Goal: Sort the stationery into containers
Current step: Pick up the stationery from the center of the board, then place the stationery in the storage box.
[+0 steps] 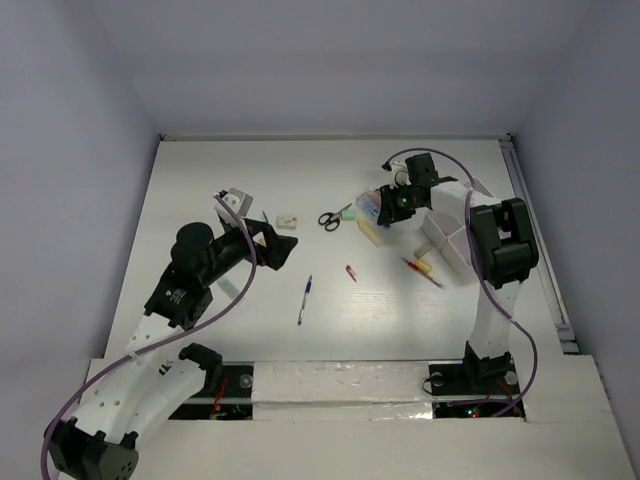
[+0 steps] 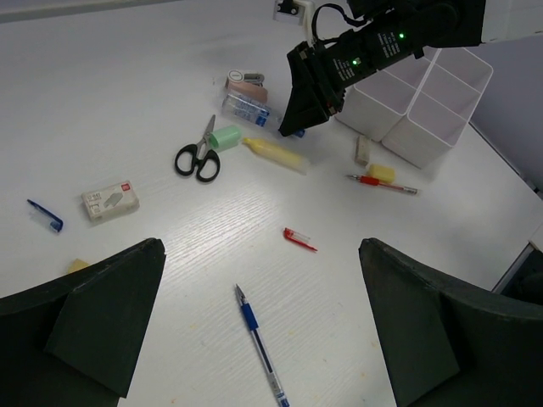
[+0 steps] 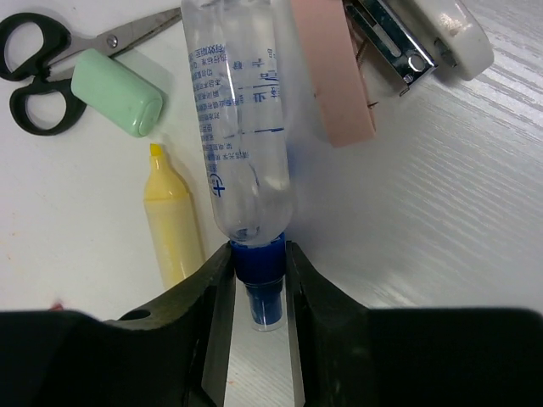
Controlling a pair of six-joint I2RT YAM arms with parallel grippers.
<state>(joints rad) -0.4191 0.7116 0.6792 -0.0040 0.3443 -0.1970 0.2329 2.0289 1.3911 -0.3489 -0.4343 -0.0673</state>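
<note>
In the right wrist view my right gripper (image 3: 259,284) is shut on the blue cap (image 3: 259,259) of a clear glue bottle (image 3: 242,119), both fingers touching the cap. Beside the bottle lie a pale yellow marker (image 3: 172,216), a mint green eraser (image 3: 116,91) and black scissors (image 3: 38,72). The white organiser tray (image 1: 445,235) stands just right of that gripper (image 1: 385,210). My left gripper (image 2: 263,314) is held open and nearly level high above the table, with a blue-white pen (image 2: 259,342) and a small red bit (image 2: 299,240) ahead in its view. A red pencil (image 2: 382,183) lies near the tray (image 2: 424,102).
A pink block (image 3: 333,76) and a white-and-metal stapler (image 3: 424,38) lie against the bottle's far side. A white boxed eraser (image 2: 111,201) and a blue clip (image 2: 46,215) lie to the left. A tan bit (image 2: 363,149) sits by the tray.
</note>
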